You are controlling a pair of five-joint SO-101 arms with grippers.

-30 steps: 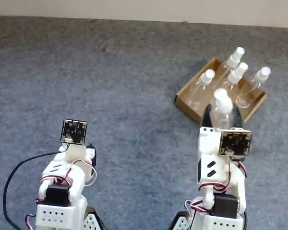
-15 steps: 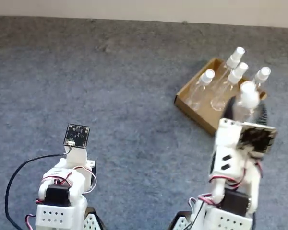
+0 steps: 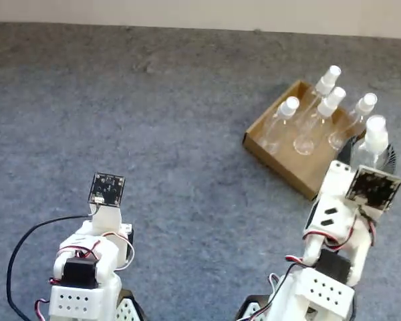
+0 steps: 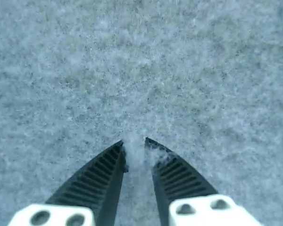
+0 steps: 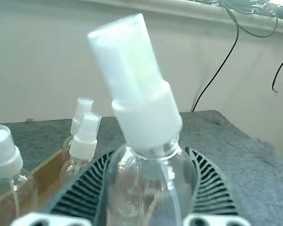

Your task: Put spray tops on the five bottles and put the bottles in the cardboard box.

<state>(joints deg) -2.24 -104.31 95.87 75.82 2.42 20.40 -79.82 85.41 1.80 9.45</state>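
My right gripper (image 5: 148,162) is shut on a clear bottle (image 5: 146,193) that wears a white spray top (image 5: 132,80) and leans a little. From above, this held bottle (image 3: 373,136) hangs at the right corner of the cardboard box (image 3: 301,167), with the right gripper (image 3: 371,152) under it. Several capped bottles (image 3: 315,122) stand side by side in the box. My left gripper (image 4: 135,143) hovers over bare carpet with nothing in it, its tips a sliver apart. The left arm (image 3: 97,234) stands at the near left, far from the box.
Grey carpet (image 3: 154,120) covers the table, with wide free room left of the box and in the middle. A pale wall runs along the far edge. Black cables (image 5: 236,42) hang on the wall behind the box.
The right arm has swung to the right with the bottle, from the box's near side to its right corner. The left arm drew back slightly, then kept still.
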